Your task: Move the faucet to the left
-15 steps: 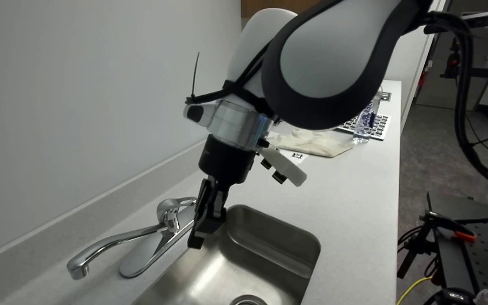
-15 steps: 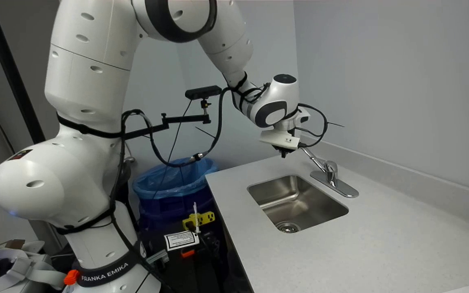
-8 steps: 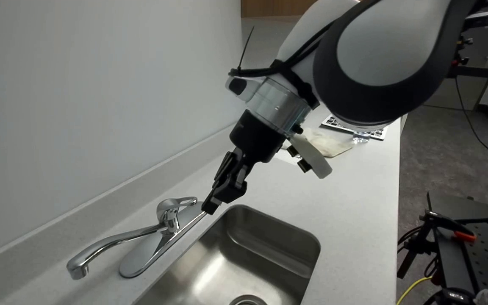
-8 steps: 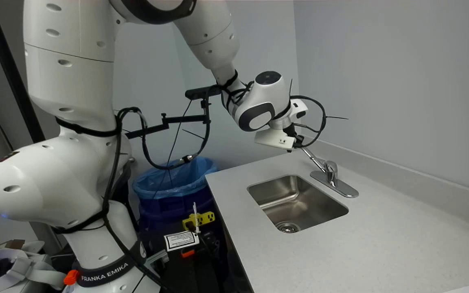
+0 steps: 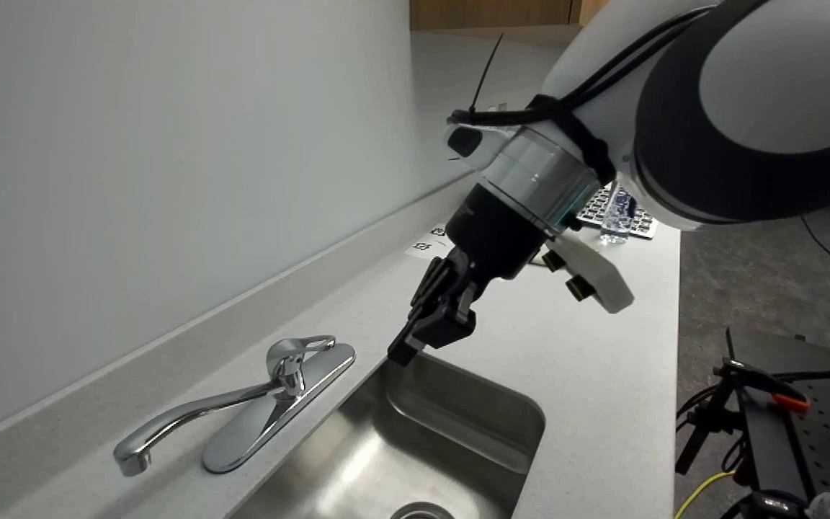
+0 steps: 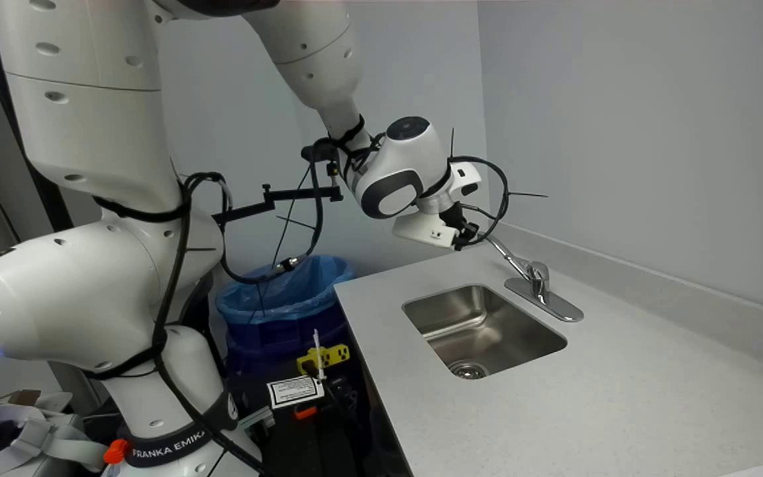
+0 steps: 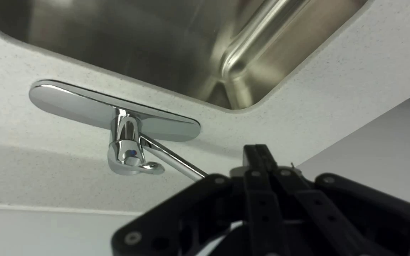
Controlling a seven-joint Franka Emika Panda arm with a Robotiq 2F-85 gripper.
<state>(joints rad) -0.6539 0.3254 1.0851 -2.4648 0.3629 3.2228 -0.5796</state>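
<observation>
The chrome faucet (image 5: 287,364) stands on a long oval base plate at the back edge of the sink. Its spout points toward the lower left in an exterior view. It also shows in an exterior view (image 6: 539,281), its spout reaching up and left, and in the wrist view (image 7: 126,153), where the spout's end is hidden behind my gripper. My gripper (image 5: 402,352) is shut, with nothing between its fingers. It is apart from the faucet, above the sink's back corner in that view. In the wrist view the fingertips (image 7: 260,146) touch each other.
The steel sink (image 5: 458,404) is set into the pale counter (image 6: 620,397), with a wall and backsplash (image 6: 653,281) behind. A water bottle (image 5: 617,216), a checkered board (image 5: 591,209) and marker paper (image 5: 426,246) lie farther along. A blue-lined bin (image 6: 282,291) stands beside the counter.
My shut gripper has moved away from the faucet, rightward in an exterior view, tilting more. The faucet and its spout have not moved.
</observation>
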